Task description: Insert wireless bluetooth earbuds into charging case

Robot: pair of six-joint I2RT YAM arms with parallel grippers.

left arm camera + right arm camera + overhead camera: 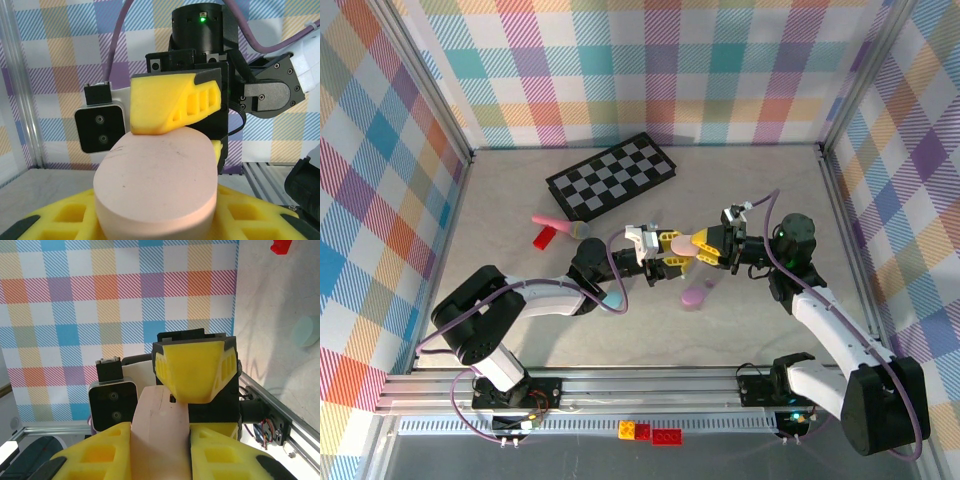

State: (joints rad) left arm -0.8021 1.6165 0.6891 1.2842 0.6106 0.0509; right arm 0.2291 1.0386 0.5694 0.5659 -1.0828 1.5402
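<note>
A pink oval charging case (675,241) hangs above the middle of the table between both grippers. My left gripper (663,257) comes in from the left and my right gripper (706,244) from the right. In the left wrist view the case (157,175) fills the space between my left gripper's (157,217) yellow fingers, which are closing on it. The right gripper's finger (167,107) presses on its far end. In the right wrist view the case (160,420) stands edge-on, clamped in my right gripper (160,452). The earbuds are hidden.
A purple oval case (698,293) lies on the table just below the grippers, and a bluish one (617,297) lies by the left arm. A checkerboard (610,178) lies at the back. A pink piece (550,221), a red block (545,237) and a greenish disc (585,230) sit to the left.
</note>
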